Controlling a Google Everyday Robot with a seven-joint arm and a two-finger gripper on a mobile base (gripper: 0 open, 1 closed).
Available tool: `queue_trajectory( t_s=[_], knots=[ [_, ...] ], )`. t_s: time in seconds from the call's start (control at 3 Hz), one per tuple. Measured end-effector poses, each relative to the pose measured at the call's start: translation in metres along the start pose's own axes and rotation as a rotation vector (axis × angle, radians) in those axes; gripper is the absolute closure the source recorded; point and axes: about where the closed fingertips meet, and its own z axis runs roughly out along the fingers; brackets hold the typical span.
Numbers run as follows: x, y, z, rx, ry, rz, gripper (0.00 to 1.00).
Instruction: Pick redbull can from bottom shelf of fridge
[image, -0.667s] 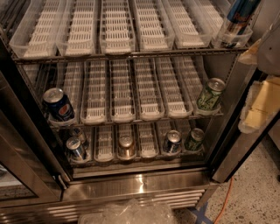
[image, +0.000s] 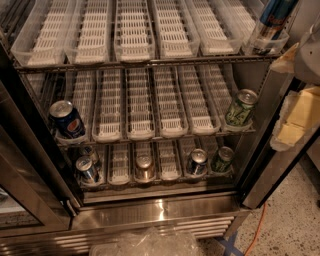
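Silver-blue redbull cans (image: 87, 169) (image: 197, 161), two, on bottom shelf (image: 119, 167); gripper (image: 296, 119) far right, state unclear.

The hand (image: 298, 119), a blurred pale shape, is cut off by the right edge. On the bottom shelf (image: 169, 164), the left redbull can (image: 86, 169) mostly hides another can (image: 90, 151). The top can (image: 272, 20) is cut off above.

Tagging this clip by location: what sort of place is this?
Likely a shop or office pantry: a display fridge, its lane trays, a few drink cans. The pincer is at the right edge, outside the fridge.
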Motion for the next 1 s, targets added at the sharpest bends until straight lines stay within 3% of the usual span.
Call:
queue_trajectory(
  t_s=[0.33, 0.67, 1.0],
  knots=[
    [0.0032, -0.0048, 0.0168, -0.020, -0.138, 0.024, 0.00],
    [0.0020, 0.0047, 0.0106, -0.039, -0.211, 0.064, 0.00],
    [0.0008, 0.0045, 0.0110, -0.040, -0.212, 0.061, 0.00]
  ],
)
